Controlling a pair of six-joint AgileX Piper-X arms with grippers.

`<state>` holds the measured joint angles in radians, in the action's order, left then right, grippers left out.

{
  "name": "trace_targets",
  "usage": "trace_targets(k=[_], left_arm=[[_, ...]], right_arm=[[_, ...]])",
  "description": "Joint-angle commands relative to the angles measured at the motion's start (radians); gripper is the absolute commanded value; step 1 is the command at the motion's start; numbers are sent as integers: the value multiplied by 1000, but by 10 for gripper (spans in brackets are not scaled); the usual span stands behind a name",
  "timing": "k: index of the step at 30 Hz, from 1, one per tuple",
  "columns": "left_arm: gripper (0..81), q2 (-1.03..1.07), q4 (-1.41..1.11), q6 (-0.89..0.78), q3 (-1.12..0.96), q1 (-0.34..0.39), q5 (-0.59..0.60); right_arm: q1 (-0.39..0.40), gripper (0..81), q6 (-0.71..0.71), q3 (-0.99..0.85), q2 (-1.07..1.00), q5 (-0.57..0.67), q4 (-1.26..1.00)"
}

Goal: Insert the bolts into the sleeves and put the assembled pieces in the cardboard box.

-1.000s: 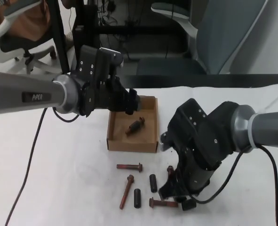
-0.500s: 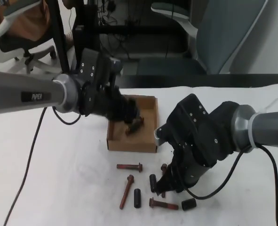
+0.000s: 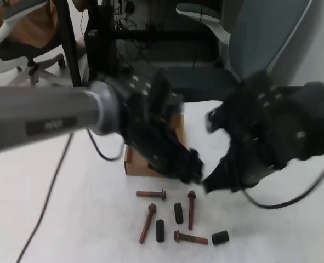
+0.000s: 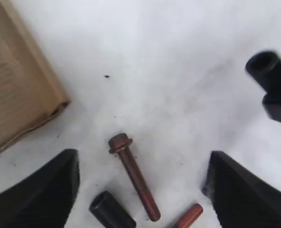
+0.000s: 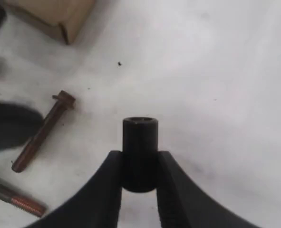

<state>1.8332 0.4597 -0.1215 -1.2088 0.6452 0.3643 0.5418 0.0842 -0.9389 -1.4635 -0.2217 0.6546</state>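
Grey tubular arms, black wrists, black cables, black jaws.

White-covered bench in front; behind it a grey-blue office chair, a white swivel chair at far left, black frame posts and cables above a pale floor

Arm print: a pale mark stood on the grey tube of the left arm, at the left of the frame in the high view, too blurred to be read.
Cardboard box: no lettering could be made out on its wall.
Elsewhere: nothing readable.
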Motion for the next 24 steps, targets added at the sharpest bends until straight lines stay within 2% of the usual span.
trace_targets(k=[1, 5, 9, 17, 20, 24], left_arm=[[700, -2, 5, -44, -7, 50, -70], [700, 28, -4, -84, -7, 70, -132], [700, 80, -6, -103, -10, 63, -135], [686, 171, -9, -118, -56, 85, -196], [563, 203, 17, -118, -92, 101, -246], [318, 239, 116, -111, -128, 125, -322]], right_arm=[[-30, 0, 20, 35, 101, -23, 26], [-54, 0, 28, 88, 211, -20, 43], [-57, 0, 53, 129, 296, -20, 47], [-57, 0, 67, 136, 382, 4, 57], [-57, 0, 67, 136, 396, 11, 59], [-57, 0, 65, 136, 403, 11, 59]])
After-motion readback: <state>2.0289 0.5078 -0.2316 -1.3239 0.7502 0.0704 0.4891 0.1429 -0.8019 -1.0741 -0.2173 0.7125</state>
